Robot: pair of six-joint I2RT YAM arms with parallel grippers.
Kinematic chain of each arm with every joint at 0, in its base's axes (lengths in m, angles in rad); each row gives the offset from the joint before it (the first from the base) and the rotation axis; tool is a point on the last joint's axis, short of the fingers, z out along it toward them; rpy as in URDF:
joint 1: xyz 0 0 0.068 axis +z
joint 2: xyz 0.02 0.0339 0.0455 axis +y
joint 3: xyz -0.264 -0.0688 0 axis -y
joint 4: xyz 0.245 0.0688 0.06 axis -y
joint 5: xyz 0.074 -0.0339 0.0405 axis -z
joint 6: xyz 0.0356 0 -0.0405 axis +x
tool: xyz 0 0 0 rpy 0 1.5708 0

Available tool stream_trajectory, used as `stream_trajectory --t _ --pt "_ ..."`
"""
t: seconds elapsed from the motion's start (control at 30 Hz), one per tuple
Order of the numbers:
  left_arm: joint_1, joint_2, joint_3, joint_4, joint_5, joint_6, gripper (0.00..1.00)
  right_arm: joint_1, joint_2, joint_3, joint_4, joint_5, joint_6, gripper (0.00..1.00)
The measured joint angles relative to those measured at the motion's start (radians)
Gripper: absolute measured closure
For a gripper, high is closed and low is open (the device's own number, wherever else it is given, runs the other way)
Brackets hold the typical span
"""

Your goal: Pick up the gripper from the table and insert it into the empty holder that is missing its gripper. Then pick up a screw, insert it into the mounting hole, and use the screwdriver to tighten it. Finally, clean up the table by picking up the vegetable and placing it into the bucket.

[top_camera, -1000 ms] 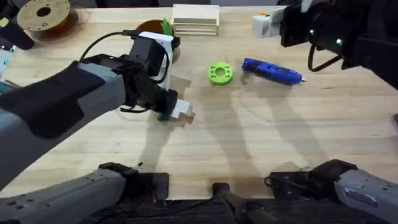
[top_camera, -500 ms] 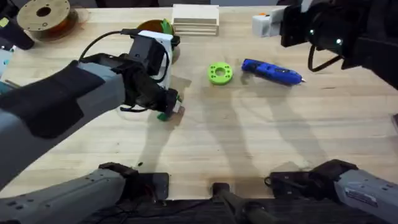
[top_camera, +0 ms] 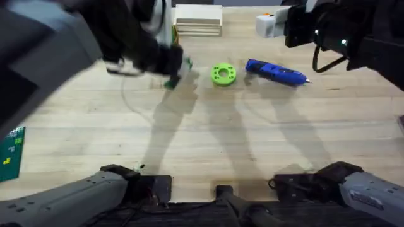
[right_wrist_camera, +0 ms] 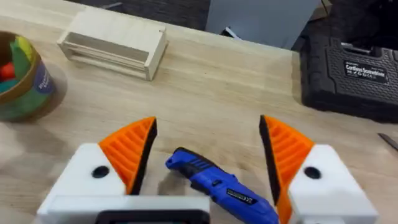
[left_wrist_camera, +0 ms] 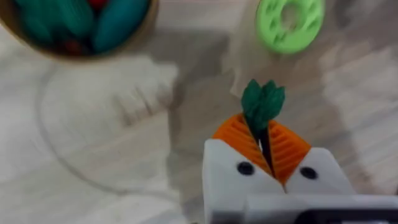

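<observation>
Clearly, the left gripper [left_wrist_camera: 264,146] pinches the vegetable [left_wrist_camera: 262,106] between its orange ribbed pads [left_wrist_camera: 236,134] — a small dark green leafy bundle whose crinkled tips poke out past the fingertips, above the wooden table [left_wrist_camera: 112,137]. Beyond those tips lies the green ring-shaped disc [left_wrist_camera: 290,22], and off to one side sits the bucket [left_wrist_camera: 74,28], already holding teal and red pieces. Meanwhile the right gripper [right_wrist_camera: 208,152] hangs spread wide — the blue screwdriver [right_wrist_camera: 217,183] lies on the table between its fingers, untouched.

We see bare surface [top_camera: 252,145] in front, while the green ring [top_camera: 223,74] and screwdriver [top_camera: 276,72] crowd the back.
</observation>
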Motion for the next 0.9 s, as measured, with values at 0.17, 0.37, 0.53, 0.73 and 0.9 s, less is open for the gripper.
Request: stream_trajectory --t 0.17,0.37,0.53,0.73,0.9 --pt "0.000 -0.002 0.137 0.104 -0.072 0.000 0.979 0.000 0.000 0.000 0.000 0.000 0.000 0.042" --pt "0.030 0.011 0.148 0.274 -0.209 -0.017 0.979 0.000 0.000 0.000 0.000 0.000 0.000 0.039" --pt "0.096 0.085 0.148 0.347 -0.248 -0.147 0.979 0.000 0.000 0.000 0.000 0.000 0.000 0.039" --pt "0.140 0.233 0.148 0.457 -0.264 -0.303 0.979 0.000 0.000 0.000 0.000 0.000 0.000 0.033" --pt "0.138 0.325 0.148 0.519 -0.266 -0.346 0.979 0.000 0.000 0.000 0.000 0.000 0.000 0.031"
